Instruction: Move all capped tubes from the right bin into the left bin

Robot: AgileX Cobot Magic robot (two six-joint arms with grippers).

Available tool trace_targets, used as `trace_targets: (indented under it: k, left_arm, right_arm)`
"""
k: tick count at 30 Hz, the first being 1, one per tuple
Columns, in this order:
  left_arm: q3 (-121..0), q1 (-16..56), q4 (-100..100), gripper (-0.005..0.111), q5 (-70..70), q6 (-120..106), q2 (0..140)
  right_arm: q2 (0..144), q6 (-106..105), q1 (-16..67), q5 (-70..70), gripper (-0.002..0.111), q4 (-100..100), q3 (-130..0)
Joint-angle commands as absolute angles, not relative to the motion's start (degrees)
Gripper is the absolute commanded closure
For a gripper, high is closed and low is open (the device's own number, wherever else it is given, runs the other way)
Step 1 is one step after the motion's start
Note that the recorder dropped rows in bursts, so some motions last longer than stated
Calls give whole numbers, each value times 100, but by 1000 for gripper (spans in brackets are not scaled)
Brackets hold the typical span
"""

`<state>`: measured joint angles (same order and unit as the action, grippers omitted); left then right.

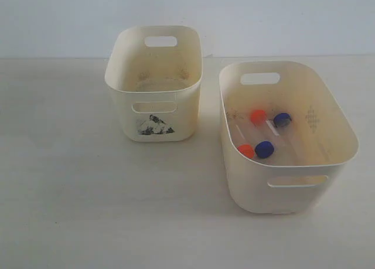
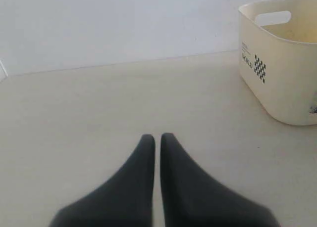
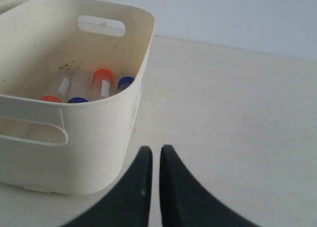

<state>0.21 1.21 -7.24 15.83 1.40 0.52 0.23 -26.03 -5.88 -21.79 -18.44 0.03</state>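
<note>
Reaching in with the right claw [image 3: 156,150] as it stands, its two black fingers pressed almost together on nothing, you would only poke at the tubes, so spread it before you descend. The left claw [image 2: 157,138] is likewise closed and empty, over open table [image 2: 74,113]. The right claw sits outside the right bin [image 3: 89,153], near its wall, and I judge the tall rim to be the first hazard: a shallow approach could catch it and shove or tip the bin. Inside, the four capped tubes [image 1: 265,149] lie loose on the floor in a close cluster, two with orange-red caps [image 1: 258,116] and two with dark-blue caps [image 1: 282,119]. A pinch could take two at once or roll a neighbour away, and the clear round bodies may slip. The left bin [image 1: 187,113], the narrower one with the picture sticker [image 1: 155,125], stands apart from the right bin and appears to hold no tubes.
</note>
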Motion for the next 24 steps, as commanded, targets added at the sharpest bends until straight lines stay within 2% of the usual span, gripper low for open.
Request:
trace_targets:
  k: [1, 6, 14, 18, 19, 21, 22, 24]
  left_arm:
    - [0, 114, -686, 102, 1493, 206, 41]
    - [0, 114, -686, 102, 1493, 206, 41]
    - [0, 114, -686, 102, 1493, 206, 41]
    - [0, 114, -686, 102, 1493, 206, 41]
    - [0, 114, -686, 102, 1493, 206, 41]
    - [0, 114, -686, 102, 1493, 206, 41]
    - [0, 114, -686, 102, 1493, 206, 41]
    - [0, 114, -686, 102, 1493, 206, 41]
  right_arm:
    - [0, -3060, -622, -1322, 103, -1810, 0]
    - [0, -3033, -622, 264, 103, -1821, 0]
    - [0, -2969, -622, 1957, 103, -1821, 0]
    - [0, -1050, -622, 4690, 103, -1811, 0]
    - [0, -984, -622, 5737, 103, -1877, 0]
    - [0, -929, -622, 6927, 103, -2324, -65]
    - [0, -718, -622, 6542, 103, -2533, -241]
    - [54, -1170, -622, 3314, 103, -2829, -1044]
